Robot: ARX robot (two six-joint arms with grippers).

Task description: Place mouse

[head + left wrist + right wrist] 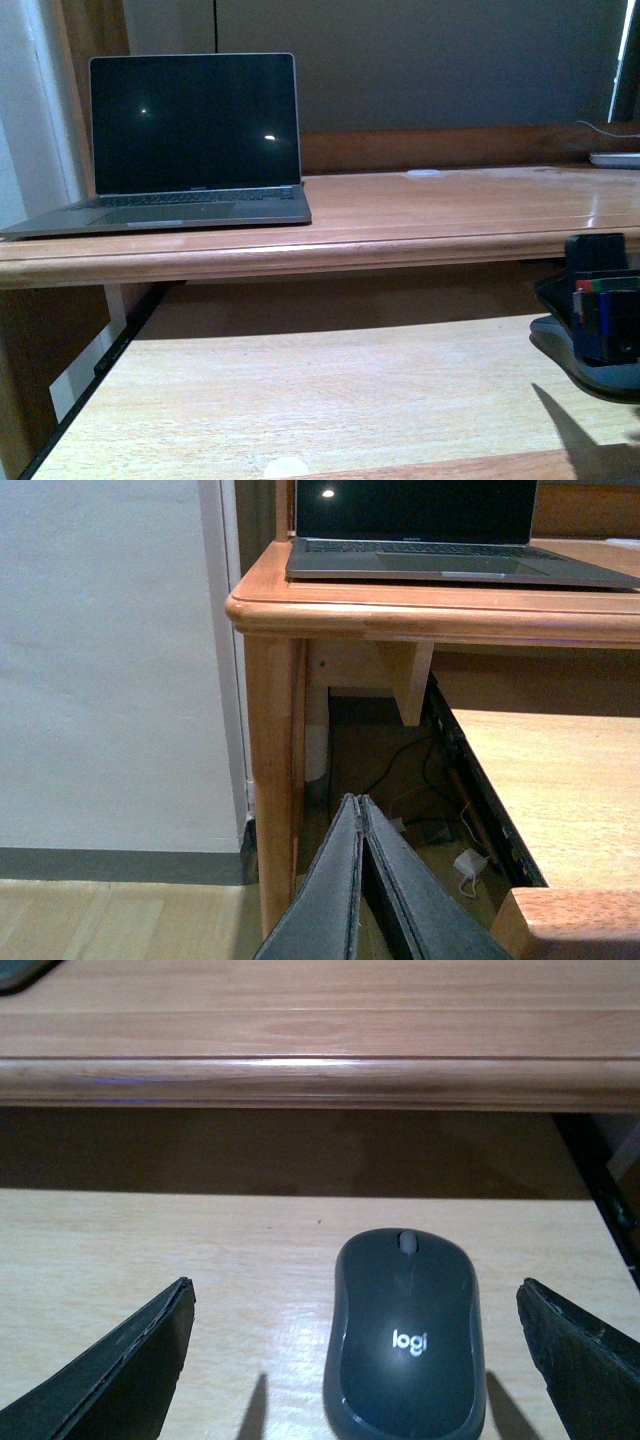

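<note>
Right fingers wide, mouse between, untouched

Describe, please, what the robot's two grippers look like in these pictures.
The left gripper has two long, matte, dark grey fingers that taper to narrow tips, with rough, seamed inner edges. The right gripper has the same dark, wedge-shaped fingers. In the front view its body is a black block with small red and blue patches.
</note>
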